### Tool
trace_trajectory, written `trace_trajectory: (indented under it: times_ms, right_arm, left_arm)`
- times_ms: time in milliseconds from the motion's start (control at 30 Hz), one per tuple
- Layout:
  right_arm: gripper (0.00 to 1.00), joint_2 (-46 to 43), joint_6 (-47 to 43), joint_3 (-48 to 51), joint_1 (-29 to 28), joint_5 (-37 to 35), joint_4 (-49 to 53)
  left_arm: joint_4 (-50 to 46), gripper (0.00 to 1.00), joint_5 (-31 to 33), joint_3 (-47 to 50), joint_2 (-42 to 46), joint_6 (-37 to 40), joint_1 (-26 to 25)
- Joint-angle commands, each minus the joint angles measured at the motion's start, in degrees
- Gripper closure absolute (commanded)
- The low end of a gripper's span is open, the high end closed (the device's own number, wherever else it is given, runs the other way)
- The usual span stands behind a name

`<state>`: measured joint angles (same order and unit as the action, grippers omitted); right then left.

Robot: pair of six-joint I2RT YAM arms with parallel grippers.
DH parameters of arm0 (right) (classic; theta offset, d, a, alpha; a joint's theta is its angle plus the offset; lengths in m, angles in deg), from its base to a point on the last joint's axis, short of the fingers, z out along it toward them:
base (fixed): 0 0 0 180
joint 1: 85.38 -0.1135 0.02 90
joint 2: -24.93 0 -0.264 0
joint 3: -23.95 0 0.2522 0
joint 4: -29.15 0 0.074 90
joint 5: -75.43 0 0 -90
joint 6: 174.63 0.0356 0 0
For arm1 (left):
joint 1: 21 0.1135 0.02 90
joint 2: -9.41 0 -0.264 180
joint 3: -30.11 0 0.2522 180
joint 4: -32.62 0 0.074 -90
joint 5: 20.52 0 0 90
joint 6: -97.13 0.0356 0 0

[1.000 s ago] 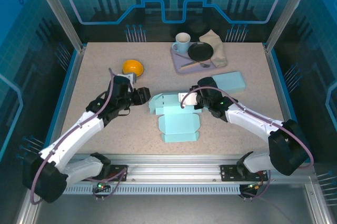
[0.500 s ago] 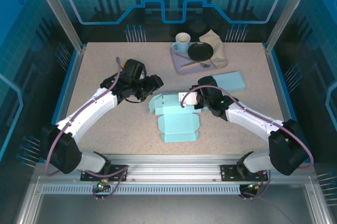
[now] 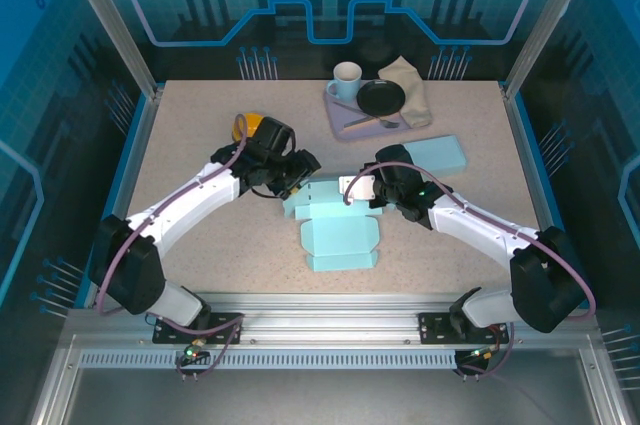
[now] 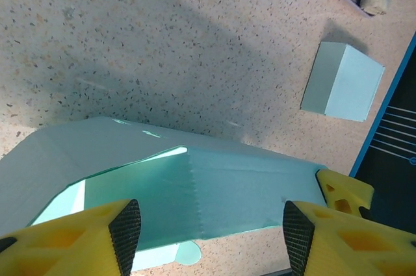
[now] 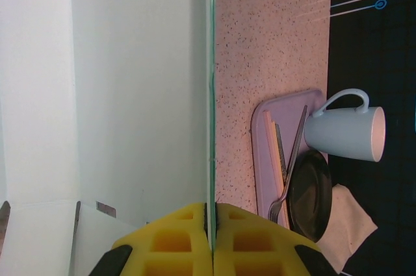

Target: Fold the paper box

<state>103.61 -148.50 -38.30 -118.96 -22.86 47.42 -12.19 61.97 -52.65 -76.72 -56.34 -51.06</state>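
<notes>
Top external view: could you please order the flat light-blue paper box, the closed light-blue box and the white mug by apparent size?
Largest to smallest:
1. flat light-blue paper box
2. closed light-blue box
3. white mug, clearly the smallest

- paper box [image 3: 340, 240]: thin, smooth matt card with crisp creases.
- surface [image 3: 180, 145]: speckled, stone-like and matt.
- left claw [image 4: 207, 234]: yellow moulded plastic, with black cross-hatched pads [image 4: 296, 230].
- mug [image 5: 344, 134]: glossy glaze.
- plate [image 5: 311, 191]: glossy black.
- tray [image 5: 266, 133]: smooth plastic.
- fork [image 5: 286, 178]: shiny metal.
- napkin [image 5: 344, 224]: soft matt cloth.
</notes>
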Motion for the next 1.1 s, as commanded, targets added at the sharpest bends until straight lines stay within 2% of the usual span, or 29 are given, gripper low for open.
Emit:
trace_trajectory:
  times_ms: [0,333,467,733,1000,1067]
  right_arm:
    - [1.00,-0.7,1.6,-1.6,0.7,1.8,0.4]
    - [1.00,-1.5,1.2,-0.8,-0.3,2.6,-0.5]
    - [1.00,-1.6,0.6,-0.6,-1.0,2.0,-0.5]
    - [1.00,-1.1,-0.2,-0.2,-2.0,0.7,-1.2]
    - [1.00,-0.8,-0.2,0.1,-2.0,-0.3,-2.1]
    - [1.00,-0.7,0.3,0.1,-1.5,-0.3,-2.4]
  left_arm:
    - [1.6,0.38,0.4,-1.1,-1.0,-2.7,-1.8]
    - [5.1,0.52,2.9,-1.9,-2.5,-7.5,-3.6]
    - [5.2,0.63,5.4,-1.5,-2.6,-9.8,-4.0]
    - [5.8,0.95,11.3,0.5,-1.5,-17.6,-5.5]
    - [3.6,0.98,12.4,-0.3,-1.9,-17.1,-6.2]
    - [3.3,0.91,12.8,0.1,-0.7,-14.6,-6.1]
